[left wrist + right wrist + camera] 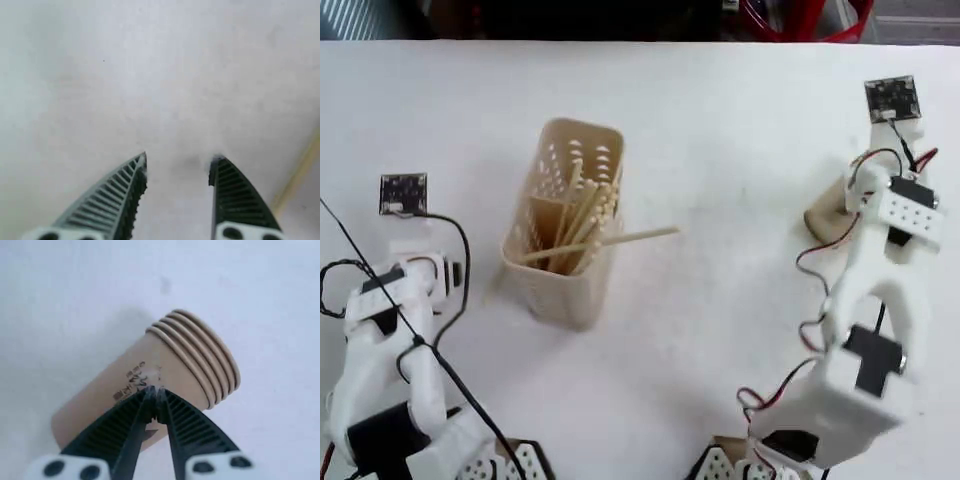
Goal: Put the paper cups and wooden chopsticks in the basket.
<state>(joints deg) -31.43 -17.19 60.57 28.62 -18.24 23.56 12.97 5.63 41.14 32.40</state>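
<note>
White table (720,130) runs back to a dark room edge, where a red object (800,20) sits. Near the middle stands the basket (555,290) with wooden chopsticks (585,215) inside, one poking out sideways. The paper cups (825,218) lie half under the right arm (880,280). At the left wrist, the left pincer (177,167) is partly open over bare table. At the right wrist, the right pincer (156,390), tips pressed together, sits against the paper cups' side.

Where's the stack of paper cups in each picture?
High view: the paper cups lie at the right, partly under the right arm.
Right wrist view: in the middle, lying sideways at the shut right hand.
Left wrist view: the open left hand above the white table.
Shared landmark: the white table.
</note>
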